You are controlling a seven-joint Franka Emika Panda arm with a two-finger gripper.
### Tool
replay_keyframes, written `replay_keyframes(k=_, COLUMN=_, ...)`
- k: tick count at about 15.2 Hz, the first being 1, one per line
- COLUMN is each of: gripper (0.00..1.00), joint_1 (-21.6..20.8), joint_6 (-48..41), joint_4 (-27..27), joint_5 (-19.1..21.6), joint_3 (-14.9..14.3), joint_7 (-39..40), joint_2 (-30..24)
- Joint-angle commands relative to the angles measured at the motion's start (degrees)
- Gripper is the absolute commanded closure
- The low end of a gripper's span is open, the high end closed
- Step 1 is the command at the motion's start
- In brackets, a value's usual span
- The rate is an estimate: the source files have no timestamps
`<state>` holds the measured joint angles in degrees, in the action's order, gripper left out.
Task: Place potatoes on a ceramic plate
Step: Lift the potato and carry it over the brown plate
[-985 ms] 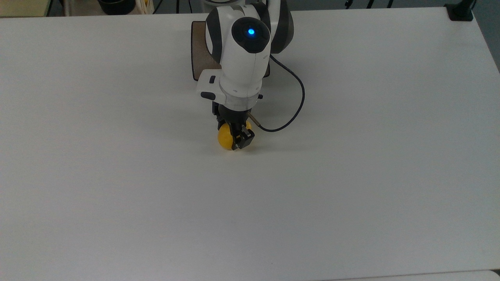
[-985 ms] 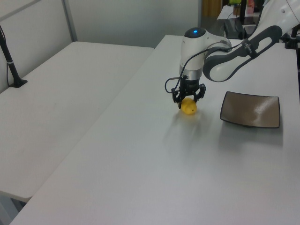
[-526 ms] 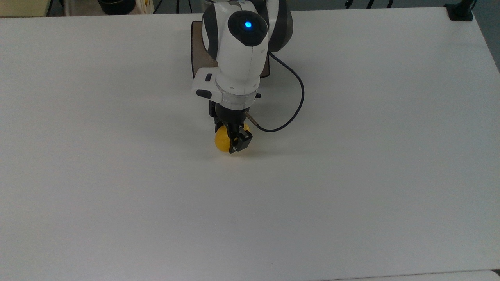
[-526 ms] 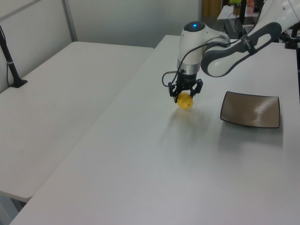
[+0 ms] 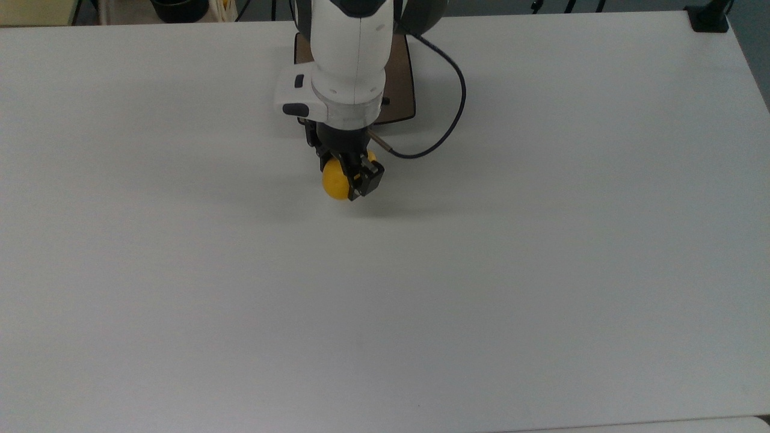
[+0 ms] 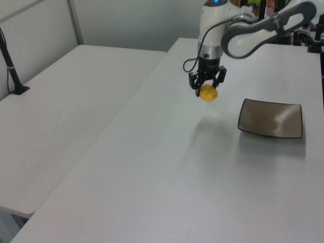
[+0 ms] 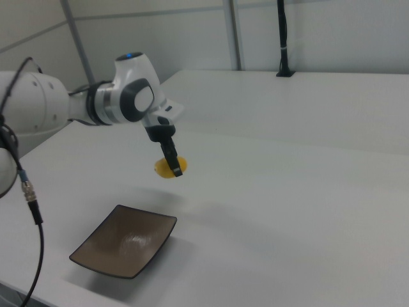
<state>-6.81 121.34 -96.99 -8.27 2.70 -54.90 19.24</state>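
Note:
The yellow egg-shaped potato (image 5: 334,179) (image 6: 207,93) (image 7: 165,168) hangs in the air above the white table, with my gripper (image 5: 349,174) (image 6: 208,89) (image 7: 171,166) shut on it. Its shadow lies on the table below. The square dark brown ceramic plate (image 6: 271,118) (image 7: 123,240) sits bare on the table, to the left view's right of the potato and lower. In the top view the arm covers most of the plate (image 5: 399,90), which lies behind the gripper toward the far edge.
A dark cable (image 5: 448,117) loops from the wrist to the top view's right. A second white table (image 6: 66,96) stands alongside at the left view's left, with a black post (image 6: 11,66) on it. A wide white tabletop (image 5: 385,300) stretches in front.
My gripper has risen off the table with the potato. The potato now hangs well above the surface.

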Motion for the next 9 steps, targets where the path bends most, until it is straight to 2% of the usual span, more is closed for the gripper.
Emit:
replay_keyframes(k=1, gripper=0.63, joint_1=0.40, joint_6=-7.33, joint_4=-6.44, joint_5=4.03, joint_3=0.29, joint_7=13.03, joint_2=-8.93)
replay_keyframes(k=6, gripper=0.63, joint_1=0.31, joint_6=-12.00, joint_4=-16.01, joint_5=4.57, joint_3=0.29, joint_7=24.64, joint_2=-19.74)
replay_keyframes(k=9, gripper=0.62, joint_1=0.05, joint_6=-13.32, joint_4=-20.85, joint_5=4.57, joint_3=0.29, joint_7=30.28, joint_2=-24.32)
